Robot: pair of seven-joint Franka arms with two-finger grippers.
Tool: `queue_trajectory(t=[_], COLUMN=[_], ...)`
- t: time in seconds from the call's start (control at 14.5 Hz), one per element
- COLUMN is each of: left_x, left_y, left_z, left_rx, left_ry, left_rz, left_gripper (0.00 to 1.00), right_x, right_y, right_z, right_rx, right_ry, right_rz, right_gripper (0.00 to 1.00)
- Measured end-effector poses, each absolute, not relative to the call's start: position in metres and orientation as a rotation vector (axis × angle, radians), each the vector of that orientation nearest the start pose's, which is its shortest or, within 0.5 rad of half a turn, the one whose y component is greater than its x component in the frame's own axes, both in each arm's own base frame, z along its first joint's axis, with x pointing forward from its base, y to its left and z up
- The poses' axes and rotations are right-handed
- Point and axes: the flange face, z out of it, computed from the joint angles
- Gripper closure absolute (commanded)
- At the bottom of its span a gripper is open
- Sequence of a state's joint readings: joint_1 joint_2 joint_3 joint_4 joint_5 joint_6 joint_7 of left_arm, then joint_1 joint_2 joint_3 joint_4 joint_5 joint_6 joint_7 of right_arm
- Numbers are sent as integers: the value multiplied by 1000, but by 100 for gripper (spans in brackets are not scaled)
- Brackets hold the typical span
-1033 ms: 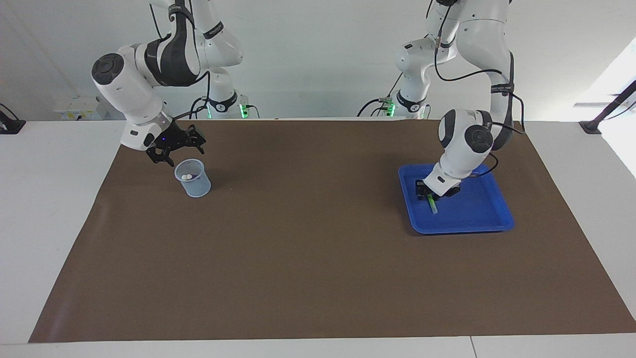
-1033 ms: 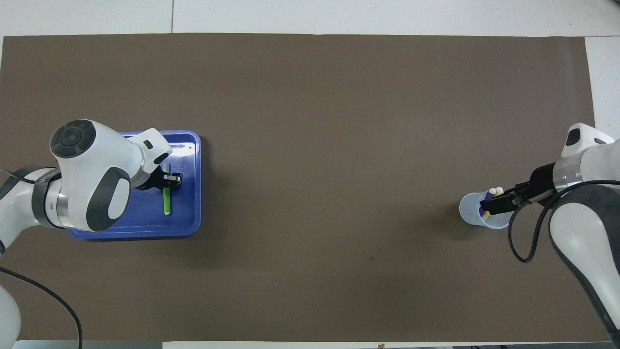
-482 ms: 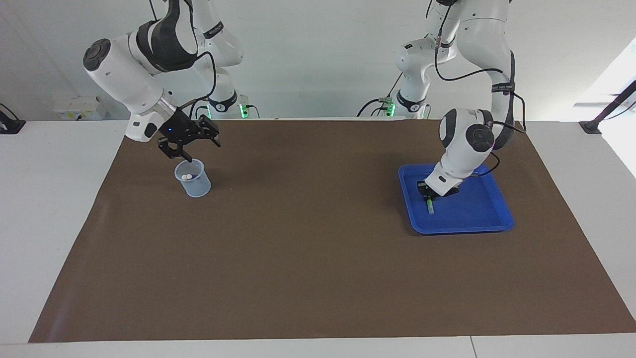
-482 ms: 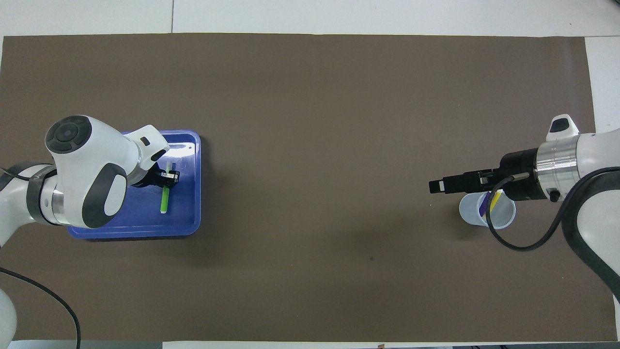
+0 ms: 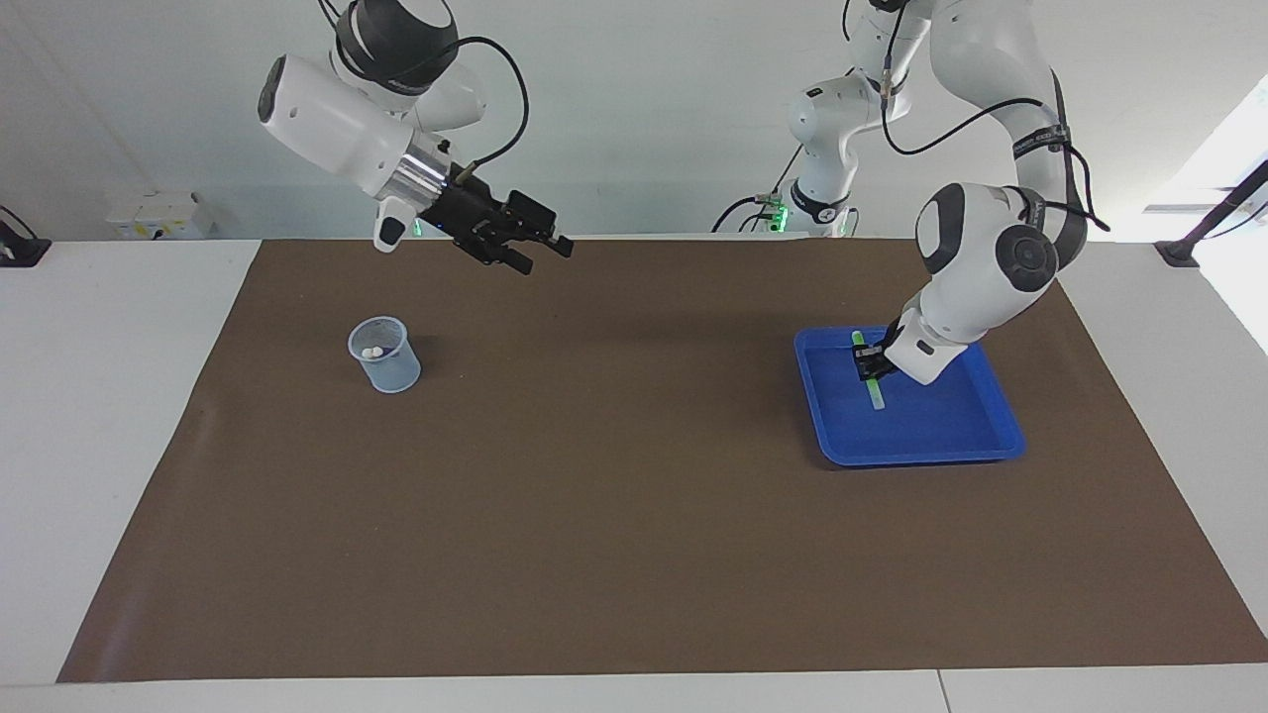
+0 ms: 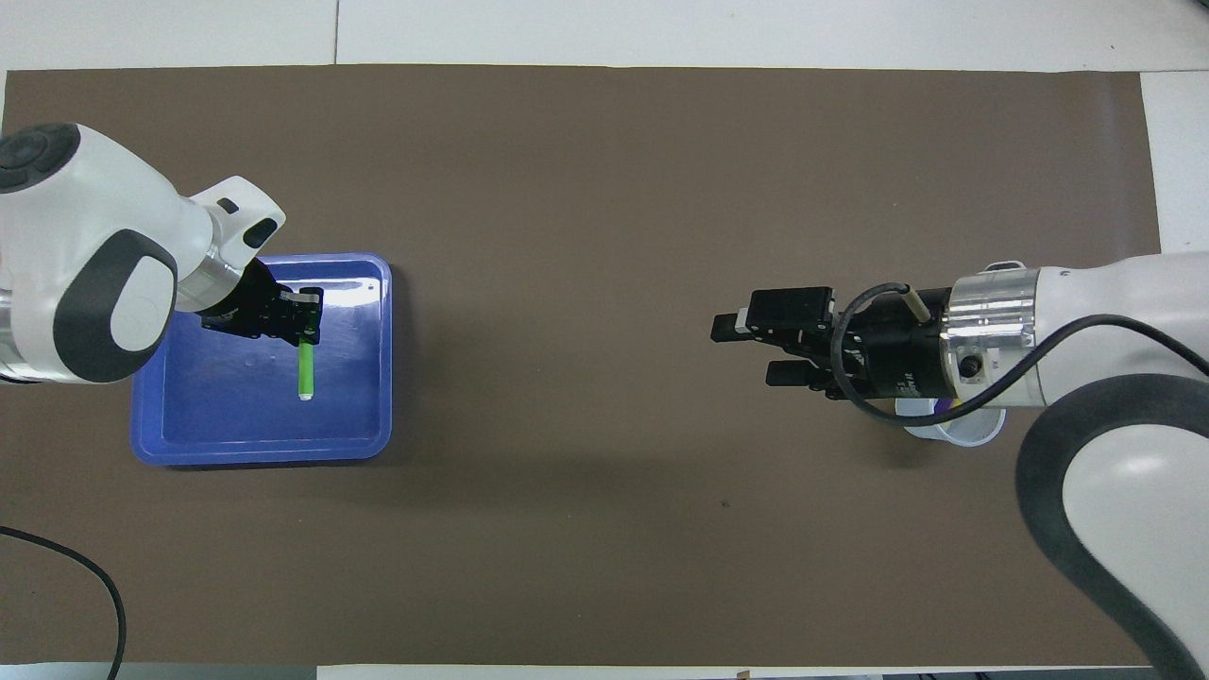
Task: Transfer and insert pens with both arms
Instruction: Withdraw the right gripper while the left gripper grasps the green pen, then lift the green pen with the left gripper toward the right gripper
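Observation:
My left gripper (image 5: 869, 362) (image 6: 307, 316) is shut on the green pen (image 5: 874, 391) (image 6: 305, 364) near its upper end. It holds the pen at a slant, pale cap end down, just over the blue tray (image 5: 951, 441) (image 6: 227, 420). The right gripper (image 5: 542, 253) (image 6: 753, 351) hangs open and empty, high over the mat, toward the table's middle from the clear cup (image 5: 384, 356) (image 6: 973, 433). Two pale pen caps (image 5: 371, 353) show inside the cup. In the overhead view the right arm hides most of the cup, leaving only a sliver of the purple pen (image 6: 943, 406).
A brown mat (image 5: 614, 495) covers most of the white table. The cup stands toward the right arm's end, the tray toward the left arm's end. The bases of my two white arms (image 5: 814, 203), with green lights, stand at the robots' edge of the table.
The left gripper closed on the green pen and raised it off the tray floor. The right gripper rose from the cup and swung toward the table's middle, staying open.

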State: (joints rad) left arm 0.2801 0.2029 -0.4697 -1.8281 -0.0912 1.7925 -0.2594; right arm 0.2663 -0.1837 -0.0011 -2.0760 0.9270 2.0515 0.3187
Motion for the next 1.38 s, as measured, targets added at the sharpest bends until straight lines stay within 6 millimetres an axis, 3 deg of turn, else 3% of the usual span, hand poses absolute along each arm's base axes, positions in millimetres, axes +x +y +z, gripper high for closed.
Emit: queue_trajectory(t=[0.14, 0.28, 0.48, 0.69, 0.83, 0.9, 0.96, 1.17, 1.38], left_x=[576, 574, 562, 556, 554, 552, 549, 541, 533], left_y=[-122, -152, -199, -222, -227, -229, -234, -257, -268], left_z=[449, 472, 493, 511, 517, 517, 517, 514, 516], left_rx=[-3272, -3252, -3114, -2962, -2889, -2864, -2841, -2790, -2765], left_ry=[-480, -837, -1288, -1645, -1764, -1800, -1832, -1935, -1978], left_rz=[499, 600, 766, 902, 993, 1038, 1071, 1084, 1109], left_gripper=[100, 100, 100, 100, 100, 100, 100, 100, 100], right_x=[494, 491, 483, 477, 478, 479, 478, 474, 468], right_y=[201, 221, 246, 258, 257, 256, 258, 277, 295], right_z=[551, 554, 550, 546, 545, 546, 546, 540, 533], right_rx=[-2150, -2109, -2098, -2098, -2097, -2093, -2090, -2090, -2101], right_ry=[587, 640, 663, 667, 673, 679, 679, 678, 662], right_rz=[104, 56, -3, -42, -46, -61, -75, -130, -144], right_gripper=[0, 0, 0, 0, 2, 13, 15, 18, 35])
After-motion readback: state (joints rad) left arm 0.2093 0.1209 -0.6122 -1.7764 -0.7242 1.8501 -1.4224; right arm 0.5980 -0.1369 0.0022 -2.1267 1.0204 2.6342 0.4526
